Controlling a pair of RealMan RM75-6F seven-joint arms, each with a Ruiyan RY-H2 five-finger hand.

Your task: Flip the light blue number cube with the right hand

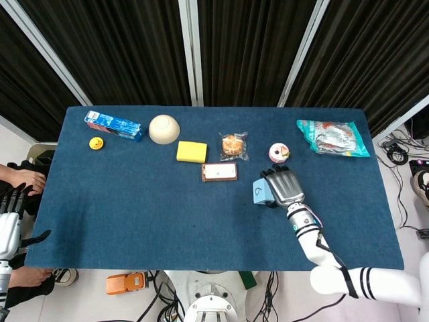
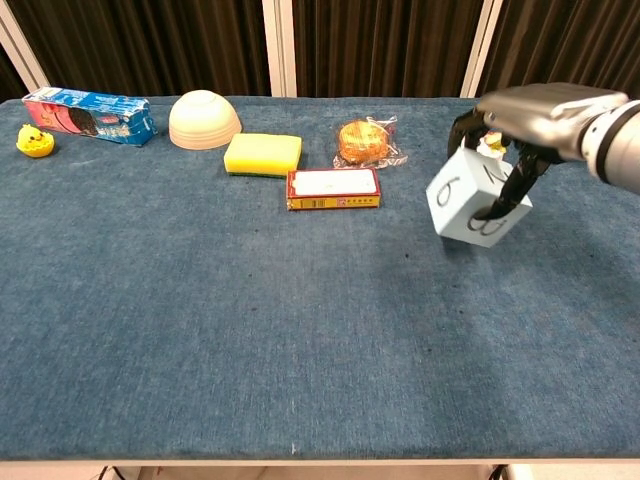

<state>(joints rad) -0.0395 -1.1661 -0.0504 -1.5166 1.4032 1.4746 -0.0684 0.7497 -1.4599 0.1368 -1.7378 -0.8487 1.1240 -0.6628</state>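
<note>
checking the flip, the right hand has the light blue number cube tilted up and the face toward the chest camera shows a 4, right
Not quite: the right hand does hold the light blue number cube tilted, but the face toward the camera shows a 6, not a 4, as the chest view shows.

The light blue number cube shows a "6".
</note>
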